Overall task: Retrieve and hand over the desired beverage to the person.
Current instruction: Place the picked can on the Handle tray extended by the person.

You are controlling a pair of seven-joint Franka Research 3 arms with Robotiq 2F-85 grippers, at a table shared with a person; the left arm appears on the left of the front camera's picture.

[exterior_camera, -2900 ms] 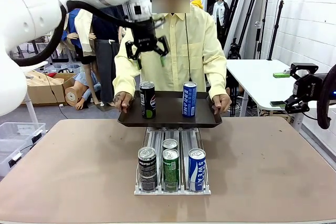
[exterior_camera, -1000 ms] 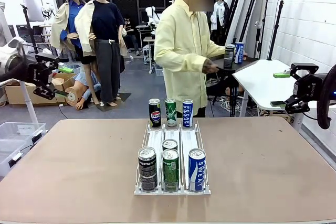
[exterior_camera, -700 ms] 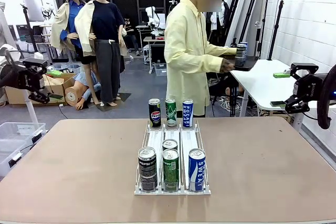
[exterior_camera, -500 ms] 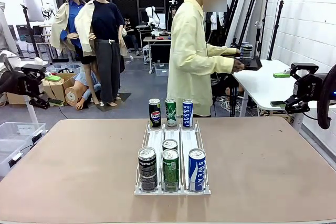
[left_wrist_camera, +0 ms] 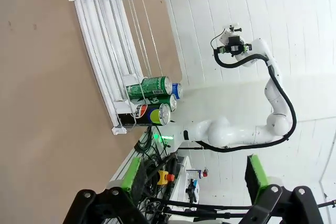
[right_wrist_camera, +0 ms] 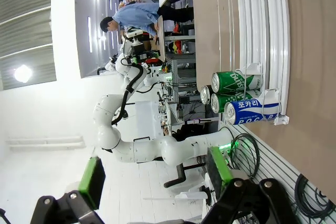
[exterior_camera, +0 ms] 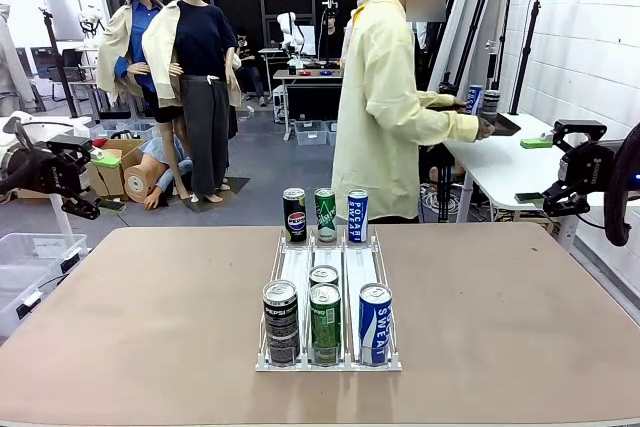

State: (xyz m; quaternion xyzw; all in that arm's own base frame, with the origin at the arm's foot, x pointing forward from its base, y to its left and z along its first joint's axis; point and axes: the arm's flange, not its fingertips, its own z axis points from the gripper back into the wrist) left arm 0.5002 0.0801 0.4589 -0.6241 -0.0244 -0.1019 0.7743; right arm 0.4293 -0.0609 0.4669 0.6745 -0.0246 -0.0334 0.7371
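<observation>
The left gripper hangs at the left edge of the table, off its side and higher than its surface, with the fingers spread and nothing between them; in its wrist view the two green pads stand wide apart. The right gripper waits at the opposite edge, also off the table, and its fingers are spread and empty as well. Between the two grippers, about in the middle of the table, lies the white can rack. At its near end stand a Pepsi can, a green can and a blue Pocari Sweat can, with one more green can behind the middle one. At the far end of the rack stand three more cans in a row. The person stands beyond the table, nearer to the right gripper than to the left one, turned toward a white side table, and holds a dark tray with cans over it.
</observation>
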